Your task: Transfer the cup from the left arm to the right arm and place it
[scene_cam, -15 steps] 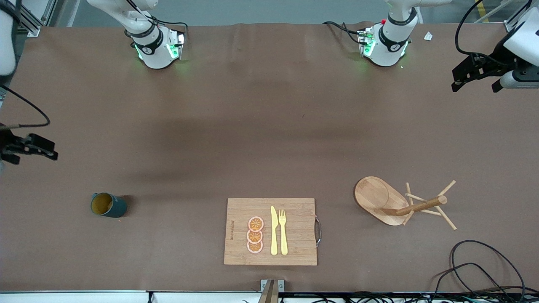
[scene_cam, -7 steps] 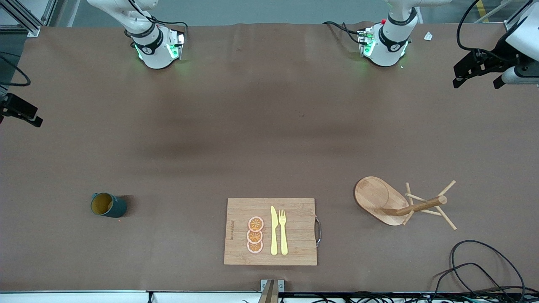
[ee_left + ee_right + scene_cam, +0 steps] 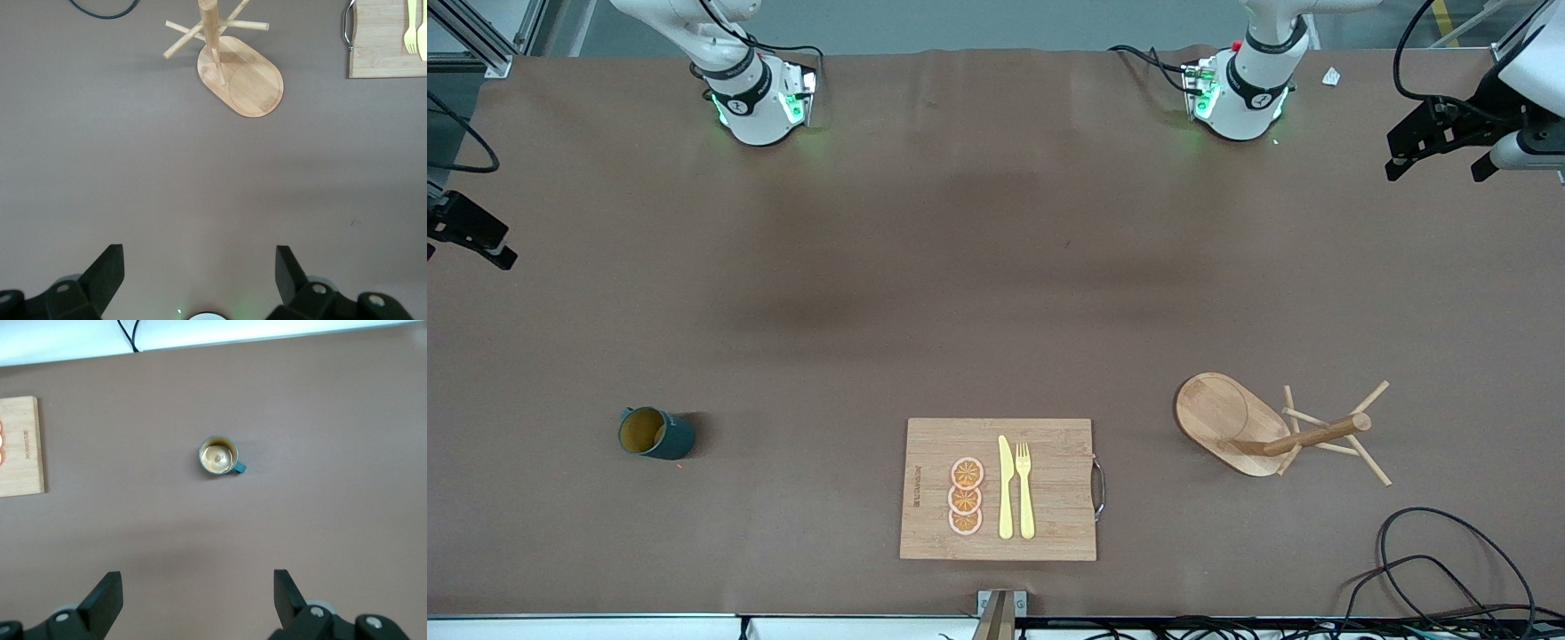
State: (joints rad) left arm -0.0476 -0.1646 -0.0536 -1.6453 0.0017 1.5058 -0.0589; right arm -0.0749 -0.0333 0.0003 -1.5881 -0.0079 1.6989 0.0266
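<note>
Down in the lower left of the front view, the cup (image 3: 655, 433) stands upright on the tabletop (image 3: 978, 284) toward the right arm's end, dark teal outside and mustard yellow inside; the right wrist view shows it from above (image 3: 219, 456), with its handle sticking out to one side. Nothing touches it.

Lower centre of the front view, well apart from the cup, lies a wooden cutting board (image 3: 934, 444) with a metal handle on one edge. On it lie three orange slices (image 3: 966, 496) in a row, a yellow knife (image 3: 1006, 487) and a yellow fork (image 3: 1024, 490) side by side.

Toward the lower right, at the left arm's end, a wooden mug tree (image 3: 1267, 430) stands on its oval base.

At the left edge of the front view, the right gripper (image 3: 467, 233) hangs over the table's edge, its jaws wide apart and holding nothing. At the upper right edge, the left gripper (image 3: 1440, 142) hangs likewise, jaws spread and holding nothing.
</note>
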